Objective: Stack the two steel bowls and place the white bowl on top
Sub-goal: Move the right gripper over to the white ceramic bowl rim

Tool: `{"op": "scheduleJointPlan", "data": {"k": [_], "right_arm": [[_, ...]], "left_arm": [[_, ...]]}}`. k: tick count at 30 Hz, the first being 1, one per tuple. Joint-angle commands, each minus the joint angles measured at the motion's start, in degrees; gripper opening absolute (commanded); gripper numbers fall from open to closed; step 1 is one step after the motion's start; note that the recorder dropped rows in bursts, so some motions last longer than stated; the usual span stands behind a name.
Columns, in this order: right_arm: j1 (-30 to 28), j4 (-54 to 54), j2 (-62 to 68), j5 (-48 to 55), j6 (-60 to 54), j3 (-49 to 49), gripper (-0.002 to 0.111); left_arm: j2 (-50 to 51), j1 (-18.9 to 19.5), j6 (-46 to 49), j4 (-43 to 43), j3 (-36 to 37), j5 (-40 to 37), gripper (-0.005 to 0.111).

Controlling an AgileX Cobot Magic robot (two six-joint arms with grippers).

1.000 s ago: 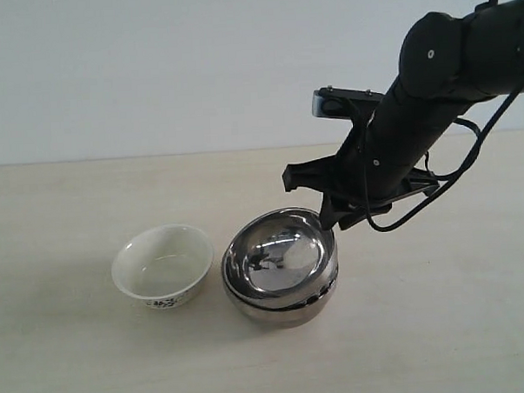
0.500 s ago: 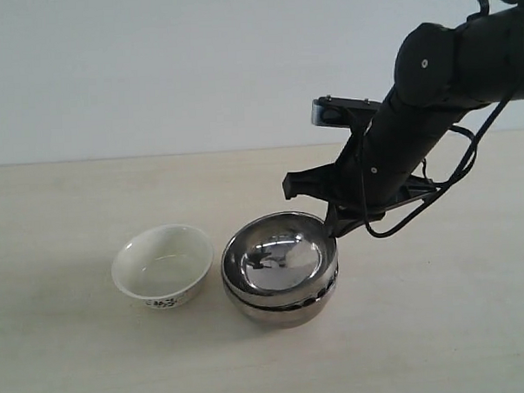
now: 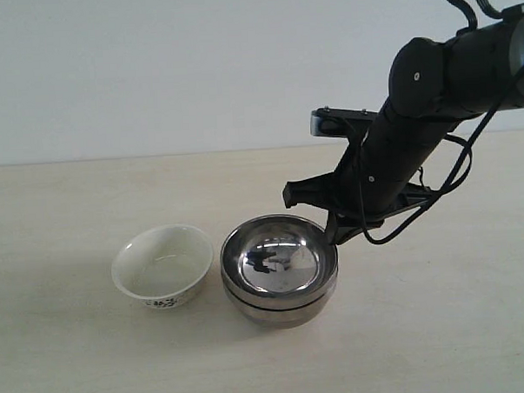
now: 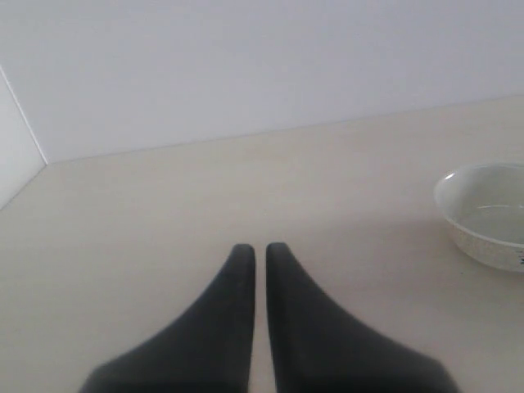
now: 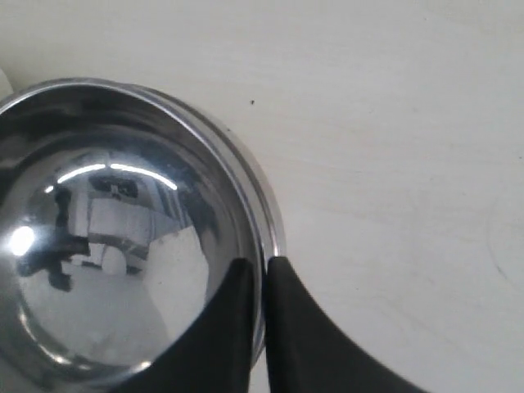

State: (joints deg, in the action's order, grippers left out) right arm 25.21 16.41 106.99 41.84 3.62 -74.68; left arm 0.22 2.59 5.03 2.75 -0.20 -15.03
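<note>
Right gripper (image 5: 254,264) clamped rim of nested shiny steel bowls (image 3: 279,265); white ceramic bowl (image 3: 161,269) at their 9 o'clock, nearer closed left gripper (image 4: 259,248).

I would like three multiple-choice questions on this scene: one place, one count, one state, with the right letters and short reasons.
1. In the exterior view, the glossy white ceramic bowl stands: A. left of the stack of two shiny round steel bowls; B. inside it; C. right of it.
2. Bowls on the beige table: A. two; B. three; C. four.
3. The right end effector: A. hangs high over the table; B. grips the white bowl; C. is closed on the rim of the upper steel bowl.
Answers: 1 A, it stands apart at the stack's left. 2 B, two steel, one white. 3 C, the wrist view shows it clamped across that rim.
</note>
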Motion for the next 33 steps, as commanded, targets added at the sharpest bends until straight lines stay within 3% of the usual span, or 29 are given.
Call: {"op": "scheduleJointPlan", "data": {"k": [1, 10, 15, 19, 22, 33], "right_arm": [[0.0, -0.4, -0.5, -0.9, -0.7, 0.0, 0.0], [1.1, -0.4, -5.8, -2.8, -4.4, -3.1, 0.0], [8.4, -0.7, -5.7, -3.3, -14.4, -8.2, 0.001], [13.5, -1.0, -5.7, -1.6, -21.4, -10.6, 0.029], [16.3, -1.0, -5.7, -1.3, -26.7, -10.6, 0.042], [22.9, -5.1, -0.9, -5.4, -28.2, -10.7, 0.043]], "left_arm": [[-0.2, 0.1, -0.6, -0.4, 0.2, 0.4, 0.004], [-0.2, 0.1, -0.6, -0.4, 0.2, 0.4, 0.004], [-0.2, 0.1, -0.6, -0.4, 0.2, 0.4, 0.004], [-0.2, 0.1, -0.6, -0.4, 0.2, 0.4, 0.004], [-0.2, 0.1, -0.6, -0.4, 0.2, 0.4, 0.004], [-0.2, 0.1, -0.6, -0.4, 0.2, 0.4, 0.004]]}}
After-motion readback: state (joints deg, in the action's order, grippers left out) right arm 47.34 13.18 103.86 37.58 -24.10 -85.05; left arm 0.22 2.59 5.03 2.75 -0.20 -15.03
